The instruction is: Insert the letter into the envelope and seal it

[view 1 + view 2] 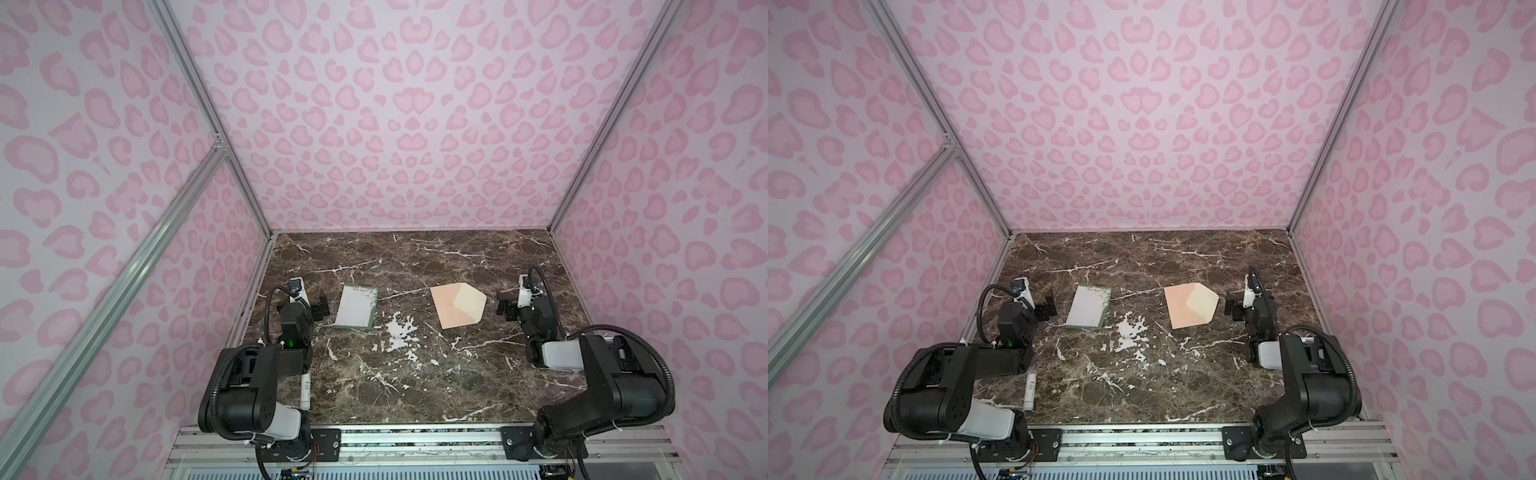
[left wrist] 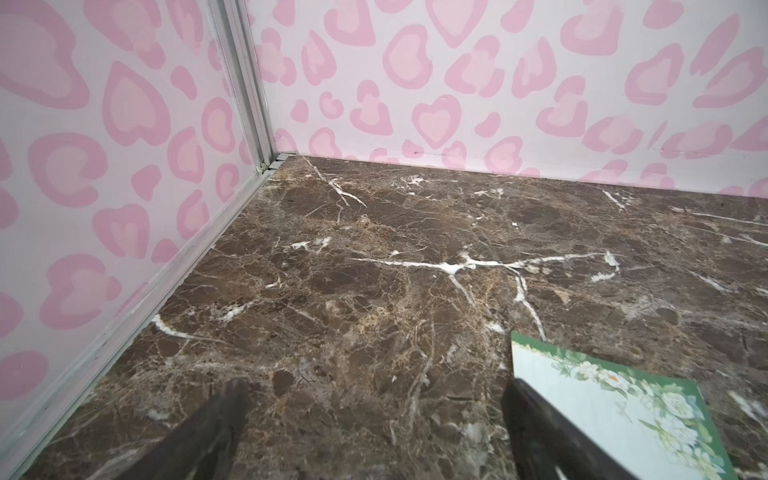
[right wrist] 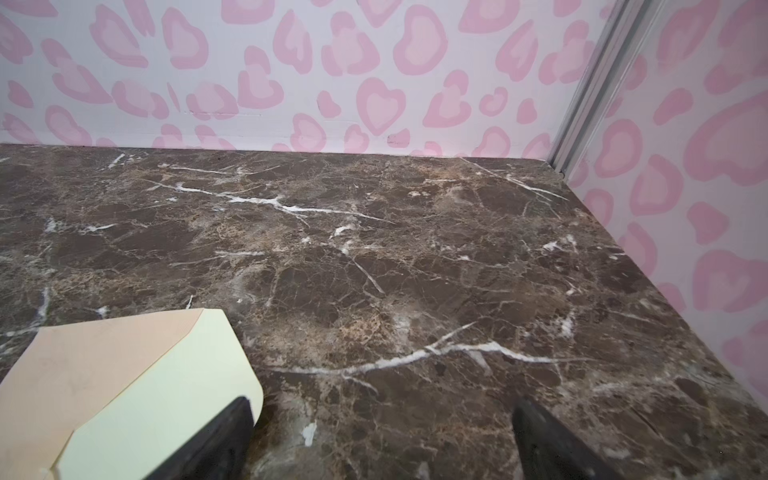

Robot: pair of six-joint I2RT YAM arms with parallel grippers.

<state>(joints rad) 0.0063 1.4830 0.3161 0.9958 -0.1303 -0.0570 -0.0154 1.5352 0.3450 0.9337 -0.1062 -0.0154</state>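
- Pale walls printed with pink heart-like leopard spots are enclosing the workspace on three sides in both top views.
- A dark brown marble-patterned tabletop, streaked with white veins and a ragged white patch near its middle, is filling the floor of the enclosure.
- Silver aluminium frame bars are running up the corners and slanting across the left wall. A slotted rail is lining the near edge.
- Two black robot arms with grey sections are reaching from that rail, the left arm along the left edge and the right arm along the right.
- The peach paper envelope is lying flat right of centre. Its pointed flap is lying open, showing the paler inside and pointing towards the right arm.
- The whitish rectangular letter, edged in dark green with white flowers, is lying flat left of centre, well apart from the envelope.
- The left gripper is hovering just beside the letter's left edge, its claw spread wide and holding nothing.
- The right gripper is hovering just beside the flap tip, its claw also spread and empty.
- A small white glue-stick tube is lying near the left arm's base.
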